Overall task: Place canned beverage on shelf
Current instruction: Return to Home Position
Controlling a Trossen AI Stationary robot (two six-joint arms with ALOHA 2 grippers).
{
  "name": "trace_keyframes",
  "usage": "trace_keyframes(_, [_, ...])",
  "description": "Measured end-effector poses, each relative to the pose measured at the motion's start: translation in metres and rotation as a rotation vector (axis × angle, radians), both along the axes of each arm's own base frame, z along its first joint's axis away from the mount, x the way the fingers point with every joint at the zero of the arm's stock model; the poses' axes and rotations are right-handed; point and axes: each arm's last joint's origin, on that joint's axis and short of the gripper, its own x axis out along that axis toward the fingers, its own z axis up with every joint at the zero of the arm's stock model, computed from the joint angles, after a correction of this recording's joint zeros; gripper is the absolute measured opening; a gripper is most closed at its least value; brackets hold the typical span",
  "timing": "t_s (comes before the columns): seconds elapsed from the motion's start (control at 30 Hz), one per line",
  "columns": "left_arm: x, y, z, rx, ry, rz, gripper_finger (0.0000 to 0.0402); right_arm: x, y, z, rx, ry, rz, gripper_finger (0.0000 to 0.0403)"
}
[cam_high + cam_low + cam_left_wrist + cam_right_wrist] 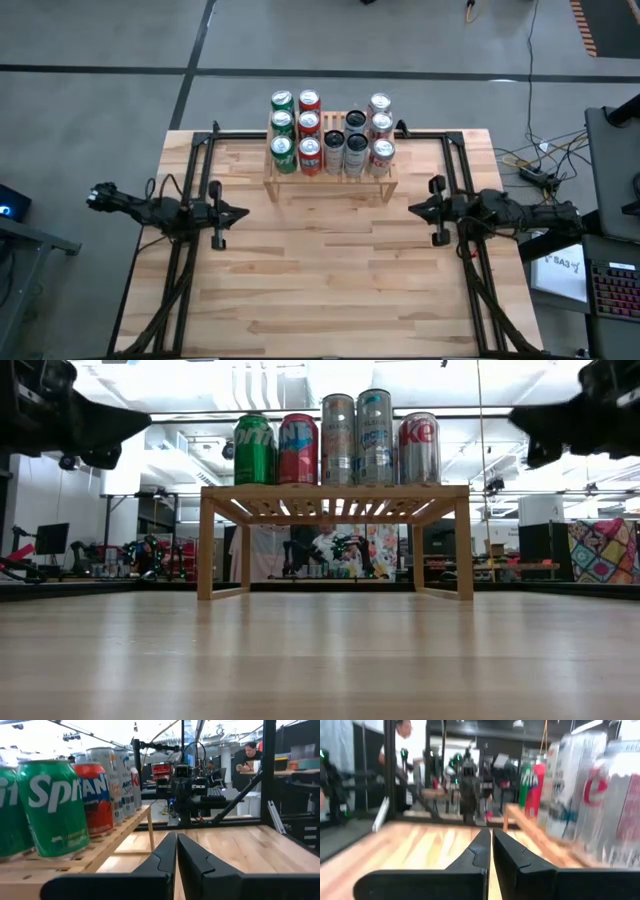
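The shelf (328,180), a low light-wood slatted rack, stands on its short legs at the table's far edge. Several cans stand upright on its top: green ones (283,150) at the left, red ones (309,125), dark-topped silver ones (345,148) and silver-and-red ones (380,150) at the right. The low view shows the front row (338,440) on the rack (335,495). My left gripper (243,212) (176,840) is at the table's left, shut and with nothing in it, pointing level toward the middle. My right gripper (412,209) (491,834) mirrors it at the right, shut and with nothing in it.
Black frame rails (190,200) (462,190) run along both sides of the table. Bare wooden tabletop (330,270) lies between the arms and in front of the shelf. A person (248,755) sits beyond the table; a keyboard (612,290) is off the right side.
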Motion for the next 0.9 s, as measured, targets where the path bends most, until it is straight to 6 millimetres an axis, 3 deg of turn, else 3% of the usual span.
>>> trace_keyframes(0.27, [0.000, 0.001, -0.003, 0.027, 0.030, 0.025, 0.0000, 0.002, -0.002, -0.009, 0.033, 0.095, -0.052, 0.0009])
trace_keyframes(0.5, [-0.001, 0.007, -0.004, -0.062, 0.037, 0.243, 0.0000, 0.003, -0.004, -0.015, 0.140, 0.157, -0.131, 0.0009])
trace_keyframes(0.9, [0.000, 0.007, -0.006, -0.078, 0.053, 0.248, 0.0000, 0.004, -0.005, -0.018, 0.108, 0.186, -0.155, 0.0009])
